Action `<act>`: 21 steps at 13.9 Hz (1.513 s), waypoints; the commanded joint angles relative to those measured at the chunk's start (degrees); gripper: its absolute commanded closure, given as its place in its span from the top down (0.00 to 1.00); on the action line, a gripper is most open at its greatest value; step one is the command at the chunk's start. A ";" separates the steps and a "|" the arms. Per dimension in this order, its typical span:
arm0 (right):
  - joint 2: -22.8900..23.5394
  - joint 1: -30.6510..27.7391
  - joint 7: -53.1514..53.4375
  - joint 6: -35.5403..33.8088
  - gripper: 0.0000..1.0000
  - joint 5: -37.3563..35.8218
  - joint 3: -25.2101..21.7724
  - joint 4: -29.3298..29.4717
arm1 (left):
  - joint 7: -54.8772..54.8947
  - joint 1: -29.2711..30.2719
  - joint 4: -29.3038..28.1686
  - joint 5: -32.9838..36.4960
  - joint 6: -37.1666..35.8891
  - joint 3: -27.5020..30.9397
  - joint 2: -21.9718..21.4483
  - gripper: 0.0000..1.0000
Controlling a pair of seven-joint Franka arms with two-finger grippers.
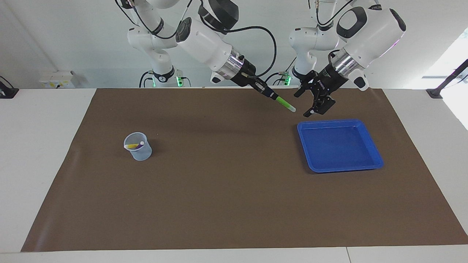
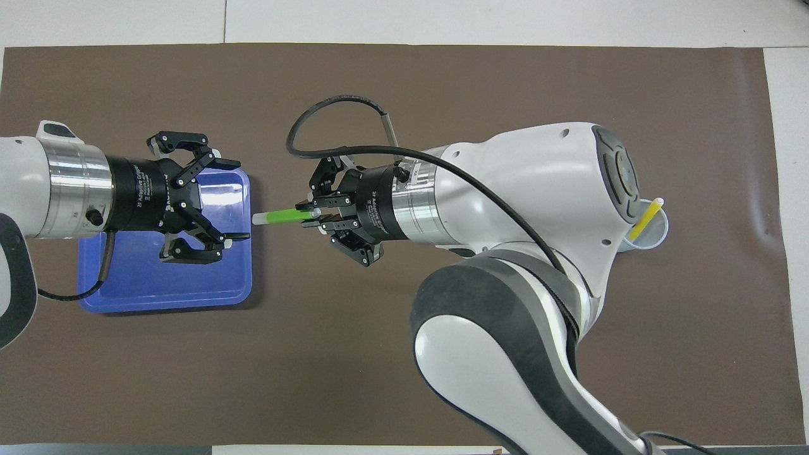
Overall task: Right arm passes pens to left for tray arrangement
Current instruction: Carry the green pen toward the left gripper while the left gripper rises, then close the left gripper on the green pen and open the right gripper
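right gripper (image 1: 270,95) is sitting up in the air over the bare brown mat (image 1: 234,204), at the robots' end, fingers pinched tight on the butt end of the green pen (image 1: 285,104). pen is sticking out of the fingers, tilted down, white tip aiming at the left gripper (image 1: 311,106). in the overhead view the same pen (image 2: 283,217) is lying nearly level, pointing out from the right gripper (image 2: 308,215) toward the left arm's end of the table.

left gripper (image 2: 227,199) is hanging over the tray's edge nearest the pen, fingers spread wide, gripping nothing. pen tip is sitting just outside the mouth of those open fingers, lined up with the gap; there is a small gap showing in both views, so not touching. one fingertip (image 2: 239,237) is showing just below the pen tip in the overhead view.

blue tray (image 1: 369,144) is resting flat on the mat toward the left arm's end, nothing in it. overhead view is showing its bare corner (image 2: 126,291) under the left wrist.

farther out, toward the right arm's end, the clear cup (image 1: 138,147) is standing upright on the mat, holding a yellow pen (image 1: 132,146) and a purple one, both leaning. overhead is catching only the cup rim (image 2: 654,237) and the yellow pen (image 2: 644,220) past the right arm's elbow.
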 commanded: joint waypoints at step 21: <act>0.79 -0.17 0.47 2.68 0.00 0.20 1.75 0.15 | -1.84 -3.12 -7.34 -6.53 7.44 -0.08 -4.15 0.44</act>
